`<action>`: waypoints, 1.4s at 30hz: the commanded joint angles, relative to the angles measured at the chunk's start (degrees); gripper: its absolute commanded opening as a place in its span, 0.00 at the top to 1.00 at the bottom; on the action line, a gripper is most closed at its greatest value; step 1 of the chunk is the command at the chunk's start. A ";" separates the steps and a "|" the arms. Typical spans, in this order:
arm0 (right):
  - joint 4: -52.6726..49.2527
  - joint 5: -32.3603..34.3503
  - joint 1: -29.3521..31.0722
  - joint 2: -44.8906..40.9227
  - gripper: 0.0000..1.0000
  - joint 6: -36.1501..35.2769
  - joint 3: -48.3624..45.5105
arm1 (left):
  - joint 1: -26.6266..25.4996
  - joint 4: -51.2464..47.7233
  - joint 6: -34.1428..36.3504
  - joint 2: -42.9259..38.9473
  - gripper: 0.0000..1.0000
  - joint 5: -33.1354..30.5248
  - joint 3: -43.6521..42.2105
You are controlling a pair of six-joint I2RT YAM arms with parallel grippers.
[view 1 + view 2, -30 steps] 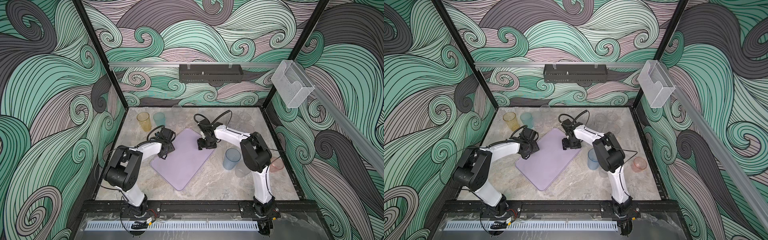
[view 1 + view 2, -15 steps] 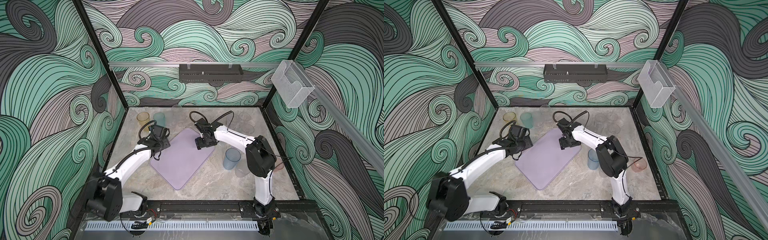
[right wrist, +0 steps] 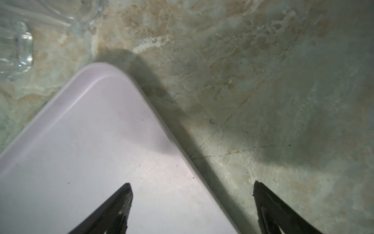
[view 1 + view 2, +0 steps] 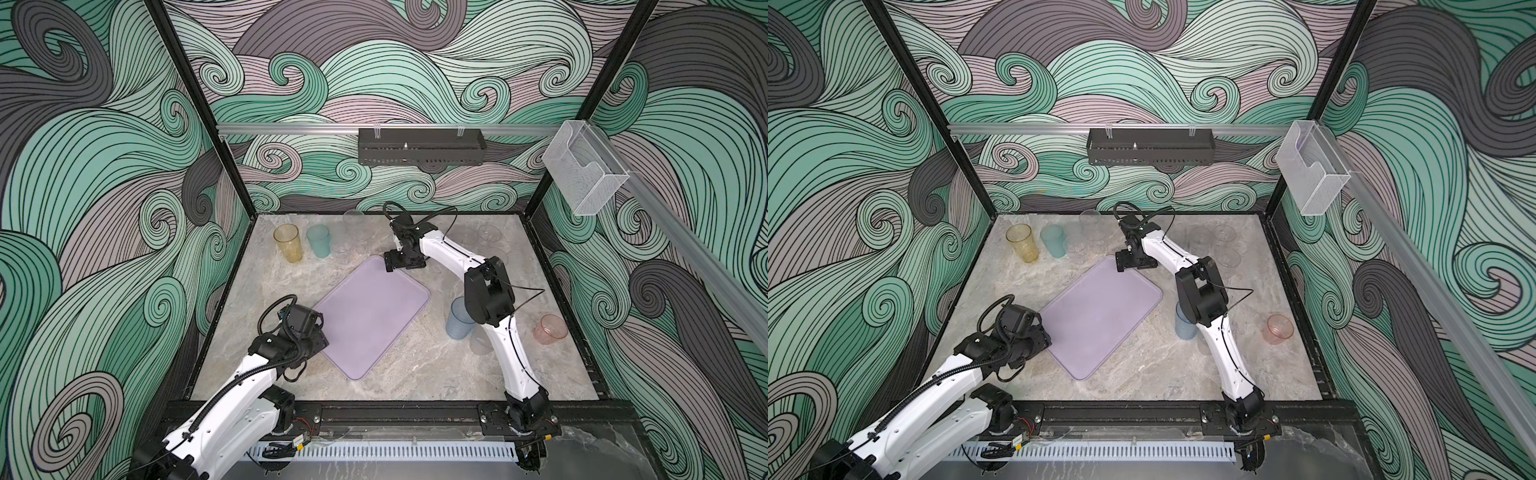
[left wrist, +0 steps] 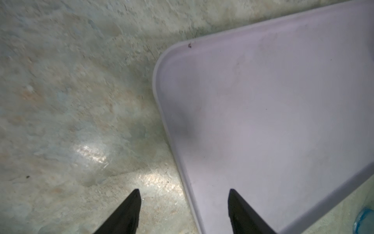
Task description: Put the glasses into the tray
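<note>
The tray (image 4: 370,316) lies empty, the glasses (image 4: 319,246) standing around it, and your left gripper (image 5: 184,191) and right gripper (image 3: 191,183) hang open, holding nothing, over its corners, so I judge you must next grip the tray and turn it straight.

No legible text, label or number anywhere

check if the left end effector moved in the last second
Yes. The left end effector has drawn back toward the near edge of the table, away from the amber tumbler, beside the lavender tray.
</note>
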 commanded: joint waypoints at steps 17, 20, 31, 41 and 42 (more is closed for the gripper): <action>3.48 -10.14 0.22 -8.85 0.09 3.26 -16.03 | 0.20 19.15 1.88 27.27 0.30 -1.64 7.37; 4.59 -10.17 0.18 -11.78 0.09 3.61 -20.17 | 1.97 21.77 4.33 31.94 0.30 -1.47 10.17; 8.25 -7.76 1.40 -18.51 0.10 5.10 -31.94 | 6.95 22.60 9.80 50.26 0.30 1.66 24.17; 9.29 -3.21 4.31 -23.61 0.10 5.11 -39.30 | 6.96 23.18 13.98 56.62 0.30 4.47 31.16; 9.24 -2.65 4.26 -23.97 0.10 4.89 -39.40 | 6.95 23.70 14.27 56.33 0.30 4.64 31.04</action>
